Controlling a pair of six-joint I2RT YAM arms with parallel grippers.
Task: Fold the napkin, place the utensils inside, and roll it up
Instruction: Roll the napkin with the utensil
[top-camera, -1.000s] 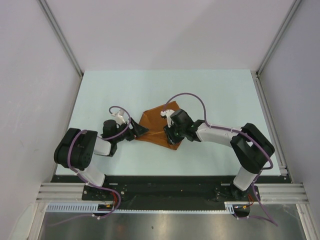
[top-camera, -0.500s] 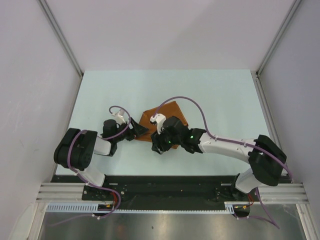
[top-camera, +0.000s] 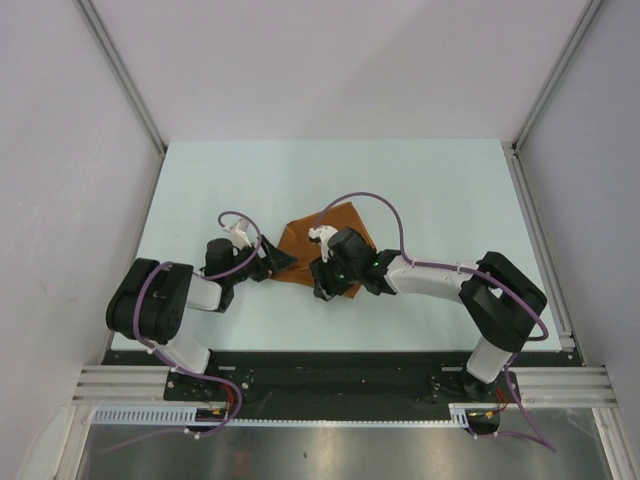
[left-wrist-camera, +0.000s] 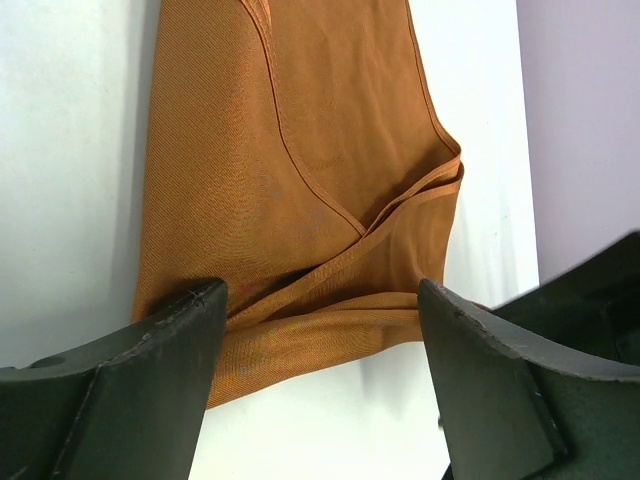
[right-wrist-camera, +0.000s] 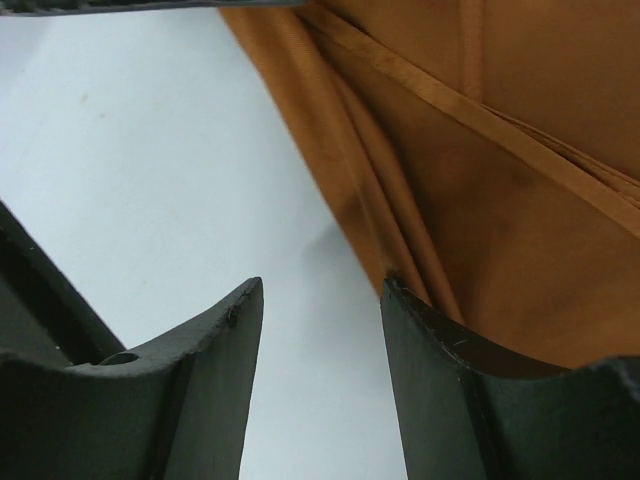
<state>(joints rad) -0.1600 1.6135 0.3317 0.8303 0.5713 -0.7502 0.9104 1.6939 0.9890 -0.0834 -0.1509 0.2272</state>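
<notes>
Pale worktop (top-camera: 450, 190): I see folded napkin (top-camera: 335, 222) lying flat, left claw (left-wrist-camera: 320, 295) released astride its end, right claw (right-wrist-camera: 320, 290) released beside its edge.

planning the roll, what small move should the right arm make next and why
Probably nudge the right gripper sideways onto the napkin, then close: its jaws are open over bare table, with the folded edge just beside one finger. The left gripper straddles the other end, open.
</notes>
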